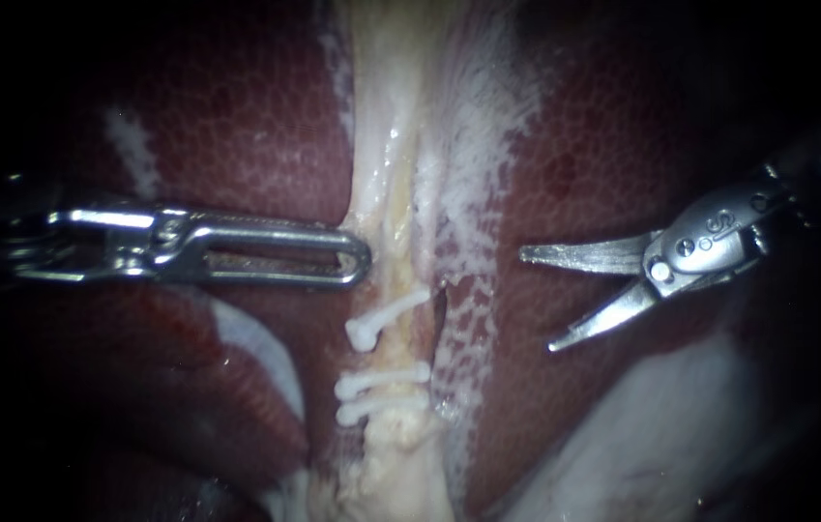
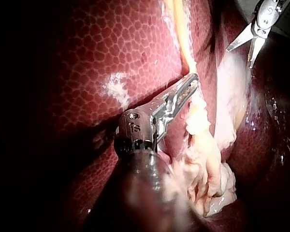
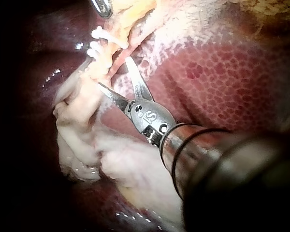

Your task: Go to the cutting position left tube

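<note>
A pale tube (image 1: 393,290) runs down between dark red liver lobes (image 1: 236,116). It carries three white clips: one upper clip (image 1: 383,321) and two lower clips (image 1: 381,380) close together, with a short bare stretch between. My left instrument (image 1: 362,259) reaches in from the left, its windowed jaws shut on the pale tissue at the tube's edge just above the clips (image 2: 193,78). My right instrument (image 1: 536,300) has two blades standing open, apart from the tube and to its right, level with the upper clip. In the right wrist view the open blades (image 3: 113,72) point at the clips (image 3: 99,41).
Whitish, frayed tissue (image 1: 473,145) lies along the tube's right side, with a dark slit (image 1: 439,309) beside the upper clip. Soft pale gallbladder tissue (image 3: 92,145) bunches below the clips. Liver (image 1: 603,126) lies under the right instrument.
</note>
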Motion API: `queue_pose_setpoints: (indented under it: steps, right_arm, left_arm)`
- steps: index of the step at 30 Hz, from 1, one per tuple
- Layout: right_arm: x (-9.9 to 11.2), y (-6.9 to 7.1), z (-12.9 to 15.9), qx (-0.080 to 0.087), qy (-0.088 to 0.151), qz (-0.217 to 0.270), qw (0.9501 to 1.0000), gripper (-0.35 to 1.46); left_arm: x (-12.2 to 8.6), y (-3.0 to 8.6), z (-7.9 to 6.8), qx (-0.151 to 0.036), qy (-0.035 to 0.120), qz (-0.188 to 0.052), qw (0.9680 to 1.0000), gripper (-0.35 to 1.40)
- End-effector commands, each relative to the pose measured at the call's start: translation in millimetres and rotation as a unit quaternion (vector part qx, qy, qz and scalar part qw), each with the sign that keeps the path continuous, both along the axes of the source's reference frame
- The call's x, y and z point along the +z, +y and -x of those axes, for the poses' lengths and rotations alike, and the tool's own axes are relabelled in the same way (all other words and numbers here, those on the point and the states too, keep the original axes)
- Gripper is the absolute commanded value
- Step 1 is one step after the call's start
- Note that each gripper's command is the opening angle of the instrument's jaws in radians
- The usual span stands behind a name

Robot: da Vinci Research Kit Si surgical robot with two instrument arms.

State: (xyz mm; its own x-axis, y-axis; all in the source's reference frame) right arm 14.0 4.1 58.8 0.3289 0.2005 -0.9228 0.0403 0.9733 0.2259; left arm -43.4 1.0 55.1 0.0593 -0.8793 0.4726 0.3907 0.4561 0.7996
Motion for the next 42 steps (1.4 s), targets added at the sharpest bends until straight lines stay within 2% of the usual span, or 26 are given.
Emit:
queue_pose_setpoints:
  steps: [1, 4, 8, 13, 16, 23, 28, 32, 36, 42]
  right_arm:
    - [0.0, 0.0, 0.0, 0.0, 0.0, 0.0, 1.0, 1.44]
    - [0.0, -0.1, 0.0, 0.002, -0.001, -0.002, 1.0, 1.44]
    - [0.3, -0.7, -0.1, -0.006, 0.009, -0.026, 0.9996, 1.44]
    - [1.3, -2.4, -1.0, -0.026, 0.004, -0.052, 0.9983, 1.44]
    - [2.0, -3.4, -1.7, -0.041, 0.003, -0.065, 0.9971, 1.42]
    - [3.6, -4.8, -3.2, -0.054, 0.009, -0.096, 0.9938, 1.42]
    - [4.7, -5.8, -4.3, -0.062, 0.007, -0.12, 0.9908, 1.4]
    - [5.3, -6.7, -5.5, -0.073, 0.006, -0.134, 0.9882, 1.4]
    - [5.6, -7.4, -6.5, -0.082, 0.005, -0.153, 0.9848, 1.39]
    - [6.0, -7.7, -8.3, -0.092, 0.001, -0.162, 0.9826, 1.37]
  left_arm:
    - [0.0, 0.0, 0.0, 0.0, 0.0, 0.0, 1.0, -0.35]
    - [0.0, 0.0, 0.0, 0.0, 0.0, 0.0, 1.0, -0.35]
    - [0.0, 0.0, -0.1, 0.0, 0.0, 0.0, 1.0, -0.35]
    - [-0.5, -0.2, -0.3, 0.001, -0.001, 0.0, 1.0, -0.35]
    - [-1.5, -0.4, -0.5, 0.001, -0.001, -0.002, 1.0, -0.35]
    - [-4.2, -0.5, -1.6, 0.005, -0.003, -0.006, 1.0, -0.35]
    - [-6.5, 0.3, -3.5, -0.002, -0.014, -0.008, 0.9999, -0.35]
    - [-8.2, 0.9, -4.5, -0.01, -0.016, -0.01, 0.9998, -0.35]
    - [-9.1, 0.9, -4.5, -0.011, -0.018, -0.004, 0.9998, -0.35]
    - [-9.5, 0.7, -4.4, -0.012, -0.018, -0.004, 0.9998, -0.35]
